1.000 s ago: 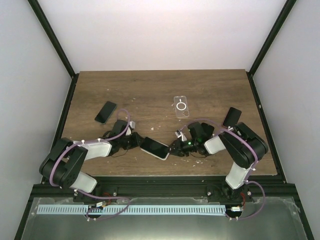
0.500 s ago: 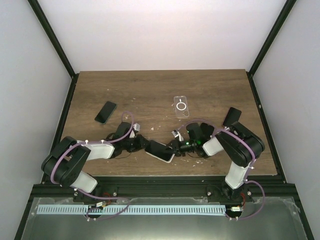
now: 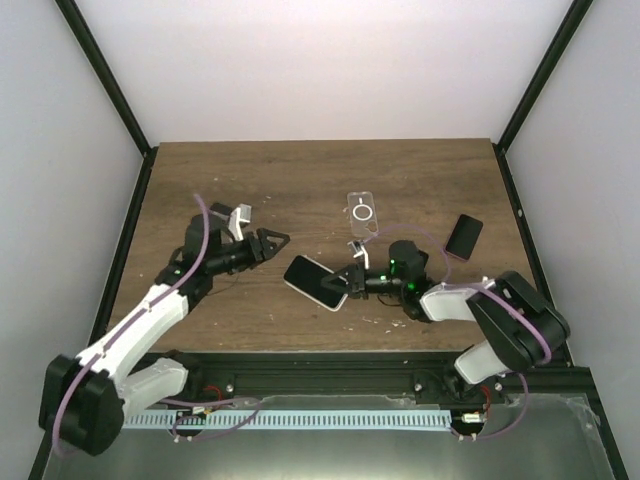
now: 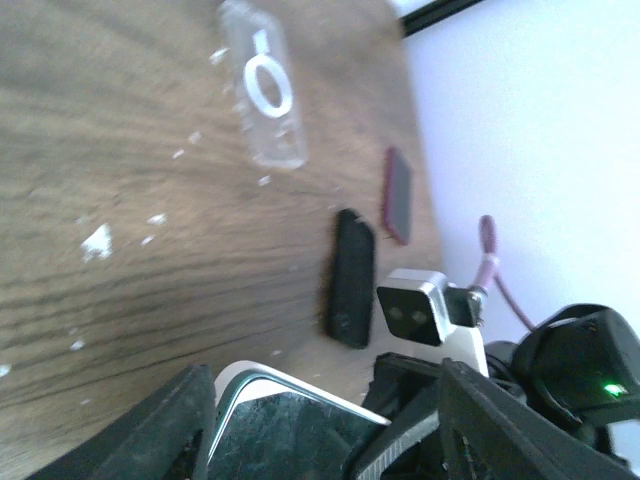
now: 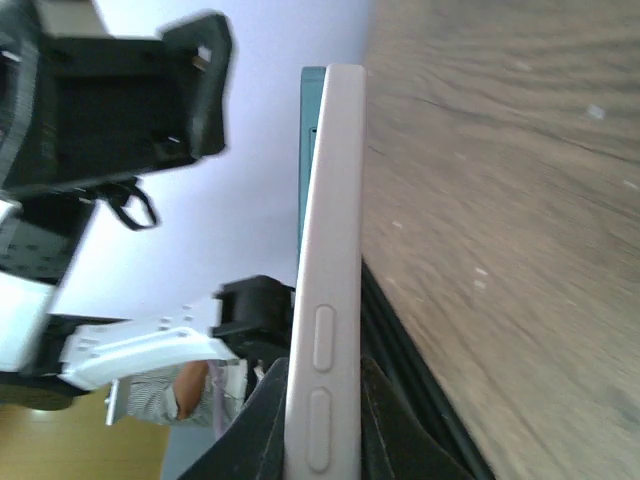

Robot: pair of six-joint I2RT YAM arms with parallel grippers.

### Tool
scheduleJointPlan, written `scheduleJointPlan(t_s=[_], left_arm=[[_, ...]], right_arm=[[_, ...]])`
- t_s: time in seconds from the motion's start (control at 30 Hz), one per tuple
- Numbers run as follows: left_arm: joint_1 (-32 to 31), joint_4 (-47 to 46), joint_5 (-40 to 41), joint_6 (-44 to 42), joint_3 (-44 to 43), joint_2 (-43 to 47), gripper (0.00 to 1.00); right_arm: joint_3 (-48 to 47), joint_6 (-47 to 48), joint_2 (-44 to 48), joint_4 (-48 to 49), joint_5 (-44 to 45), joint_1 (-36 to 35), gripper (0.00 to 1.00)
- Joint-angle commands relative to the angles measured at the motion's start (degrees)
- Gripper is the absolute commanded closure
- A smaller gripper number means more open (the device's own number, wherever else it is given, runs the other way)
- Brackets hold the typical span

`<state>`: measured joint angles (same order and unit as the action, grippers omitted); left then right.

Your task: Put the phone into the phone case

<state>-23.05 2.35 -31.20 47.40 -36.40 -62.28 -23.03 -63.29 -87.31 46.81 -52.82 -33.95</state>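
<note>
The phone (image 3: 316, 282), white-edged with a dark screen, hangs tilted well above the table with my right gripper (image 3: 349, 284) shut on its right end. In the right wrist view the phone (image 5: 326, 250) shows edge-on, and the right gripper (image 5: 322, 425) has its fingers pressed on both faces. My left gripper (image 3: 272, 245) stands open to the phone's left, apart from it. The left wrist view has the phone's corner (image 4: 290, 420) in front of the spread left gripper (image 4: 322, 385). The clear phone case (image 3: 363, 213) (image 4: 265, 95) lies flat further back on the table.
A dark phone (image 3: 463, 236) (image 4: 397, 195) lies at the right of the table. A black oblong thing (image 4: 353, 277) lies near it. White flecks are scattered over the wood. My left arm (image 3: 160, 300) stretches across the left side.
My left gripper has opened, let go of the phone and drawn back up. The right gripper keeps the phone and has lifted it well up toward the case.
</note>
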Motion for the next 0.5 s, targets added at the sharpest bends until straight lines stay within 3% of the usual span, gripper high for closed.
scheduleJointPlan(t_s=[0.0,0.23,0.47], left_arm=[[1.7,7.0,-4.1,0.9,0.2,6.8,0.33],[2.5,-2.7,-10.1,9.0,4.0,15.2,0.28],[2.4,-19.2,-15.8,16.2,8.5,13.6,0.30]], right_arm=[[-0.8,-6.5,8.0,10.6,0.1,-0.5,0.91],[-3.2,-8.1,16.4,8.8,1.4,-0.5,0.90],[-2.7,-12.2,16.3,17.4,0.3,-0.6,0.89]])
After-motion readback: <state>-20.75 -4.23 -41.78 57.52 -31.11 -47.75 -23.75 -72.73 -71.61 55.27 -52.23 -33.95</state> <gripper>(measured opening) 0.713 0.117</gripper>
